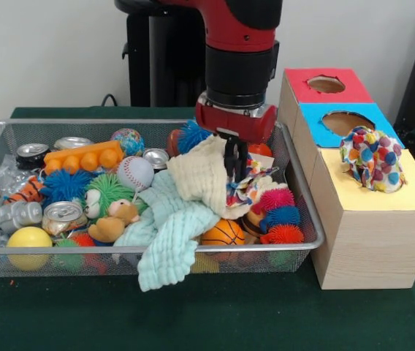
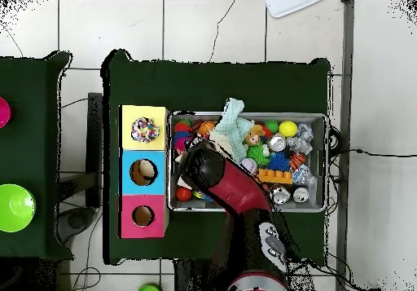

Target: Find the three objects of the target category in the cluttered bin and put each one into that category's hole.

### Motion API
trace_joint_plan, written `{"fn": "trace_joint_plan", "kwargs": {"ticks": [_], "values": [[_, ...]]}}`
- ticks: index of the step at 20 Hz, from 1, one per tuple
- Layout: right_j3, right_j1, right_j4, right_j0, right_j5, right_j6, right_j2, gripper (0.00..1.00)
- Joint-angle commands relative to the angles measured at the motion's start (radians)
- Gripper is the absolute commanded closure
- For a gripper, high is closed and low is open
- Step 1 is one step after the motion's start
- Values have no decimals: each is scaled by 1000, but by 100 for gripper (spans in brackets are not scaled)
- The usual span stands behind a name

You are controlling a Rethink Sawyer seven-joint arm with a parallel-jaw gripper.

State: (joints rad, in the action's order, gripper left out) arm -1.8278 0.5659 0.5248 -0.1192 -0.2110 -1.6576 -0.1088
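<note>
One spotted cloth point(image 1: 372, 159) sits bunched over the hole on the yellow box top point(image 1: 383, 199), at the near end of the row of boxes on the green counter point(image 1: 215, 314). Beside it, in the wire bin point(image 1: 156, 252), mint cloth point(image 1: 169, 230) spills over the front rim. Farther back, the claw point(image 1: 235, 167) hangs closed on another spotted cloth point(image 1: 250, 186) beside the cream cloth point(image 1: 200, 175).

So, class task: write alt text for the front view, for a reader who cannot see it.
A red and black robot arm lowers its pincer into a wire bin crowded with toys, cans, balls and cloths. Beside the bin, a spotted cloth sits bunched on the yellow box, at its hole.
</note>
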Motion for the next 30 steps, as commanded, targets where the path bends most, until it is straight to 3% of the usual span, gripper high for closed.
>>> {"fn": "trace_joint_plan", "kwargs": {"ticks": [1, 6, 10, 25, 30], "values": [[78, 93, -6, 70, -347, -315, -103, 100], [117, 176, -32, 103, -566, -371, -158, 100], [154, 191, -32, 114, -658, -387, -184, 100], [229, 241, -55, 129, -863, -454, -221, 100], [258, 229, -45, 144, -854, -505, -215, 100]]}}
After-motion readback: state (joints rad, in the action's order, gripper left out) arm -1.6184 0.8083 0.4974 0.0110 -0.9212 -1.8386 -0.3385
